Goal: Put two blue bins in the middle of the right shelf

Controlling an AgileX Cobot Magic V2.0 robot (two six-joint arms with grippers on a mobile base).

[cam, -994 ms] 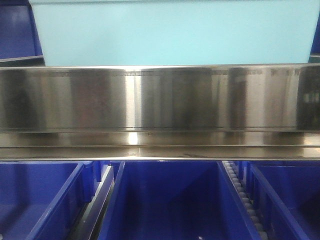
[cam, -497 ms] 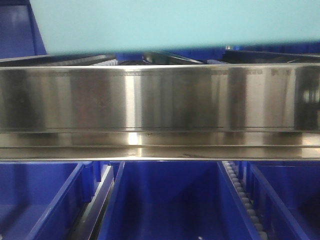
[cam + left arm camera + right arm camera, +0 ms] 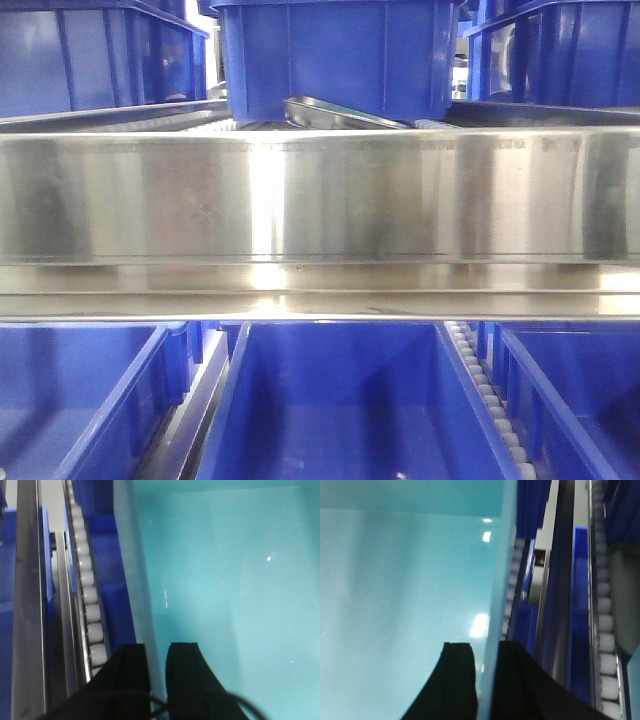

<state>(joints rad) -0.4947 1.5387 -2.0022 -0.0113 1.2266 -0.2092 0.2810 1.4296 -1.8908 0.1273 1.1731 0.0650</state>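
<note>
Grip on pale blue bin (image 3: 225,580), both side walls.
The left fingers (image 3: 175,662) and right fingers (image 3: 465,660) each clamp a wall; I see the bin beside roller rails (image 3: 87,595) and dark blue crates (image 3: 111,600).

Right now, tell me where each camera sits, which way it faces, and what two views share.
Front-facing: level with the steel shelf beam, facing it, dark blue crates above and below; no robot part shows.
Left wrist: looks along the left gripper, straddling a wall of the pale blue bin.
Right wrist: looks along the right gripper, straddling the opposite wall.
Both wrist views share that bin and roller tracks.
</note>
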